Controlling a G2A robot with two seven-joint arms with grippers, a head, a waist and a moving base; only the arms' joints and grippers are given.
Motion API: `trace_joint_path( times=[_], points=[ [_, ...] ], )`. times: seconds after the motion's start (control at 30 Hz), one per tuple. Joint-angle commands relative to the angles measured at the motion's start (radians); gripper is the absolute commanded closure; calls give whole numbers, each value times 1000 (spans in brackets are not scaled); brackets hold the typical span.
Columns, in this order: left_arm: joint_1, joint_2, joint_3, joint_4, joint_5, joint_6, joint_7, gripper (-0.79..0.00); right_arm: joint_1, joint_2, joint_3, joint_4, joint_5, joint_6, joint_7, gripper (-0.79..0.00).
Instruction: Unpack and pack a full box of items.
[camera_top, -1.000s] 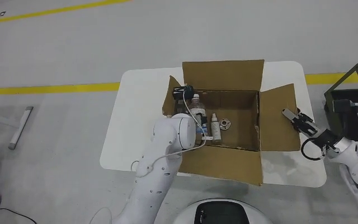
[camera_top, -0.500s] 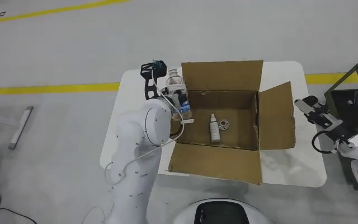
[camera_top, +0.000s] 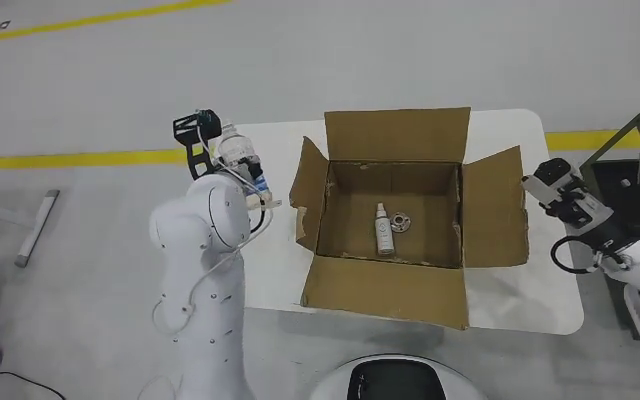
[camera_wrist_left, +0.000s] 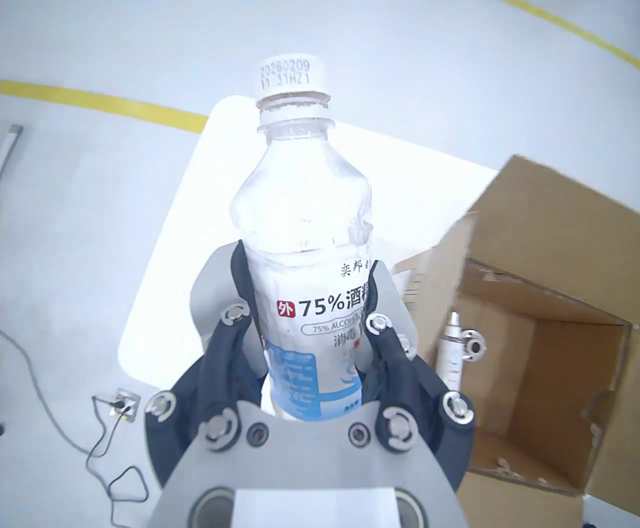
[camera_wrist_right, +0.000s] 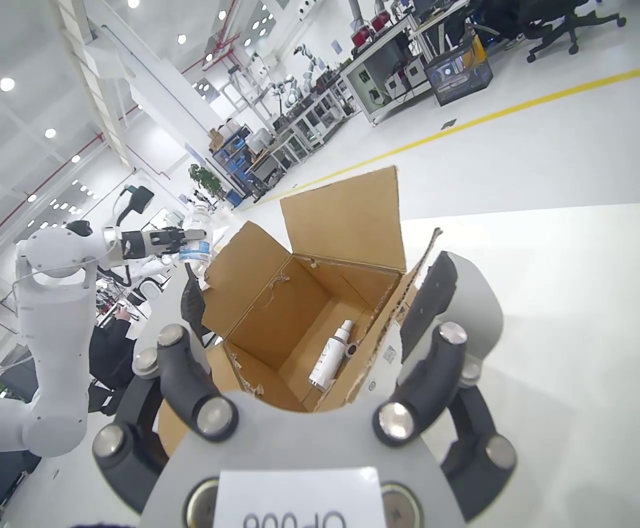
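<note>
Slippage is the likely trouble: the left gripper (camera_wrist_left: 306, 305) clamps the clear alcohol bottle (camera_wrist_left: 300, 210) only around its labelled lower body, above the table's (camera_top: 520, 300) 10 o'clock corner, so the smooth, liquid-heavy bottle could tilt or topple if released before its base lands. The open cardboard box (camera_top: 398, 132) holds a white spray bottle (camera_top: 384, 228) lying flat, with a small metal fitting (camera_top: 402, 219) at its 2 o'clock. At the box's 3 o'clock, the right gripper (camera_wrist_right: 315, 295) hangs spread and empty.

Left tool (camera_wrist_left: 307, 290) clamps a bottle (camera_wrist_left: 300, 200), arm held high, elbow bent; right tool (camera_wrist_right: 315, 290) gapes wide.
</note>
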Motion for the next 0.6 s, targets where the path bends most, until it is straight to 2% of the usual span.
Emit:
trace_joint_path(
  times=[0.0,0.1,0.17,0.27,0.57],
  points=[
    [23,3,-13,30,31,-10,-4,0,4,-1,-12,1,-3,3,-1,-785],
    [60,6,-10,78,66,-37,-2,0,9,-2,-27,10,-5,2,0,-785],
    [90,12,5,130,172,-84,18,0,14,-2,-34,17,-6,0,1,-785],
    [122,12,15,178,194,-96,24,0,19,-3,-39,26,-6,-2,5,-785],
    [179,5,34,289,143,-110,32,0,23,-3,-43,42,-4,-6,13,-785]
  ],
)
